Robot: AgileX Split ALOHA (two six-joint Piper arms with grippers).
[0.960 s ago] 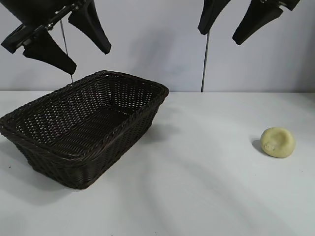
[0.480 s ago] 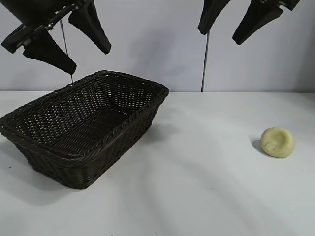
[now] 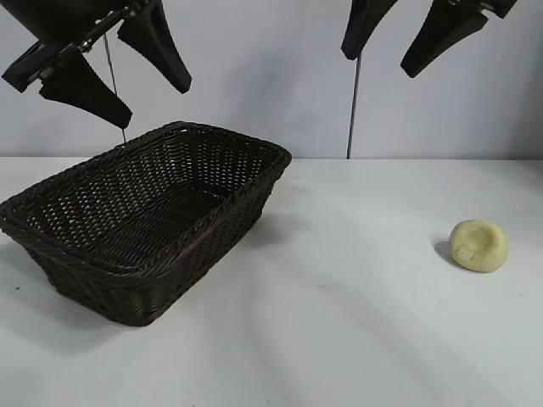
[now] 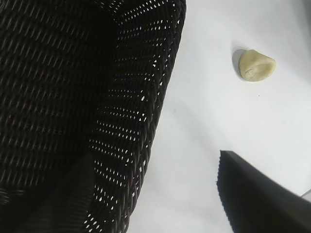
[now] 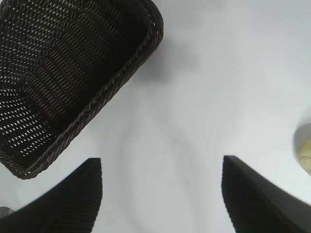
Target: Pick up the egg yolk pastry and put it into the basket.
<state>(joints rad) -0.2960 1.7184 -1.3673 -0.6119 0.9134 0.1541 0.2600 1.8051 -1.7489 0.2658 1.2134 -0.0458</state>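
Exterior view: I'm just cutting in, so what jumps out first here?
The big dark woven basket dominates the left side of the white table, with nothing in it. The small pale yellow pastry sits alone far off at the right, well apart from it. Both hands hang open high above: the left hand over the basket, the right hand up and back from the pastry, neither touching anything.

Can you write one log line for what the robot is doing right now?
left gripper: open, high over dark brown wicker basket | right gripper: open, raised | pale yellow dough-like egg yolk pastry: on white table, untouched
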